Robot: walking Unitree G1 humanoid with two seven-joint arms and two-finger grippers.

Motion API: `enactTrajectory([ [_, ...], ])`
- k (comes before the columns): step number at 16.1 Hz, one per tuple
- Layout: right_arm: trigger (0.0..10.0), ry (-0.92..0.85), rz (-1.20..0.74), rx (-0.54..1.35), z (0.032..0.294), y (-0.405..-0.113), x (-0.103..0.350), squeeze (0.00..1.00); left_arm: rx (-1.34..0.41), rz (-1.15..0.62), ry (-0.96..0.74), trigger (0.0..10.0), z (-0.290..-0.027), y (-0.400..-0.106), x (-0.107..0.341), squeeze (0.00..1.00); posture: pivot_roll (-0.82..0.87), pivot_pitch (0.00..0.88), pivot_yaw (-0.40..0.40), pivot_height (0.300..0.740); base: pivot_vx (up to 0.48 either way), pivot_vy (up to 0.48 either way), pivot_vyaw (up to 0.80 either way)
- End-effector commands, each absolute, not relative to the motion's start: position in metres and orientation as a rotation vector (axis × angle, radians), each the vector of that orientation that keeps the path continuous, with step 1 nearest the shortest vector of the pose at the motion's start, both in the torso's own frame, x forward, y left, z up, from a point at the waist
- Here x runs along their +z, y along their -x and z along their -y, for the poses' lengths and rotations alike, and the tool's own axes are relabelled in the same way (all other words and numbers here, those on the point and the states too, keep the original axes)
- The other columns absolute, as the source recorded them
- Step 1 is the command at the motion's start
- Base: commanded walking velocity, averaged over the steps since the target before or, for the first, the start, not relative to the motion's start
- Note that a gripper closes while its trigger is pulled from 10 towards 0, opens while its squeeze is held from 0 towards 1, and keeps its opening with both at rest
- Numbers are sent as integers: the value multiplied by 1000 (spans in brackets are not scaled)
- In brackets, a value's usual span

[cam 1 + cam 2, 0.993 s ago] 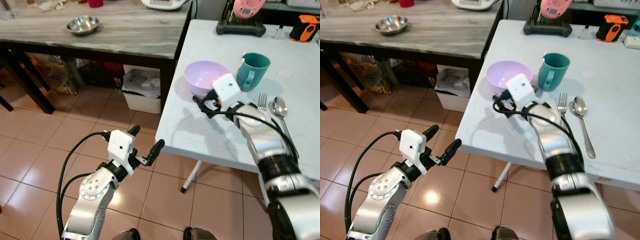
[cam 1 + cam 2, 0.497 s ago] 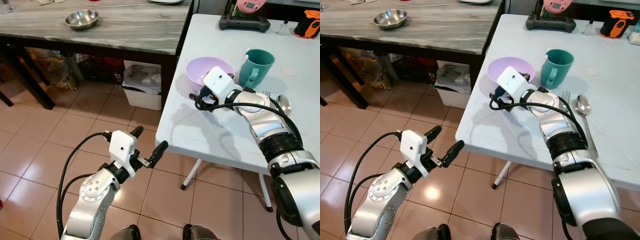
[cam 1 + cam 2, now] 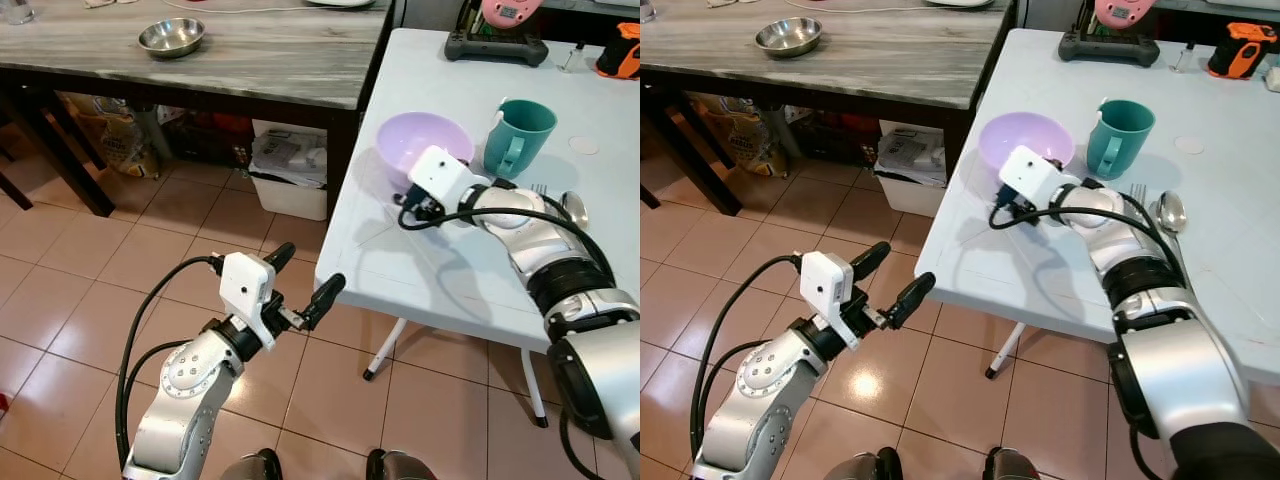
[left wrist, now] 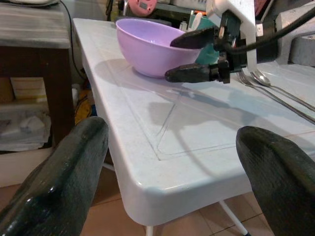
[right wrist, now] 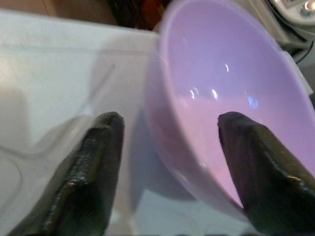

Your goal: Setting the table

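The table (image 3: 450,260) carries the bowl (image 3: 420,150) near its left edge, upright, mouth up, round so no long axis. The right gripper (image 5: 167,162) has swung in since a second ago; its open fingers now straddle the rim, gripping nothing, so a grasp looks imminent. The left gripper (image 3: 305,285) hovers open, empty, off the table.

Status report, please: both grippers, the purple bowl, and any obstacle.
Right gripper open, fingers straddling the purple bowl rim, not closed. Left gripper open, idle over the floor beside the white table. Teal mug stands close beside the bowl.
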State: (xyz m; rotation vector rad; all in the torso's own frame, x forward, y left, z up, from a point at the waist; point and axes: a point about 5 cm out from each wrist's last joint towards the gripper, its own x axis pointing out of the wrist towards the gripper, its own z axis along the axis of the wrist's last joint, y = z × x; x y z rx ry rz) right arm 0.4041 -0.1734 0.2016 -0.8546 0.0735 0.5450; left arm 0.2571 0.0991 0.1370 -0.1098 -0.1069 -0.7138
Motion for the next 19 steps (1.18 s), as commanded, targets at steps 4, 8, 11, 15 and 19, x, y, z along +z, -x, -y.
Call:
enactTrajectory([
  [4, 0, 963, -59, 512, 183, -405, 208, 0, -722, 108, 109, 10000, -97, -258, 138, 0, -100, 185, 25, 740, 0, 0, 0],
  [8, 0, 988, -65, 497, 188, -405, 207, 0, -715, 96, 98, 10000, -98, -258, 136, 0, -96, 177, 29, 740, 0, 0, 0],
  [11, 0, 992, -66, 493, 190, -405, 207, 0, -715, 94, 93, 10000, -97, -259, 136, 0, -98, 173, 29, 740, 0, 0, 0],
  [15, 0, 1001, -73, 497, 192, -404, 205, 0, -709, 92, 88, 10000, -96, -260, 134, 0, -101, 169, 20, 740, 0, 0, 0],
  [19, 0, 1001, -52, 494, 190, -405, 208, 0, -702, 90, 80, 10000, -97, -260, 133, 0, -101, 167, 21, 740, 0, 0, 0],
])
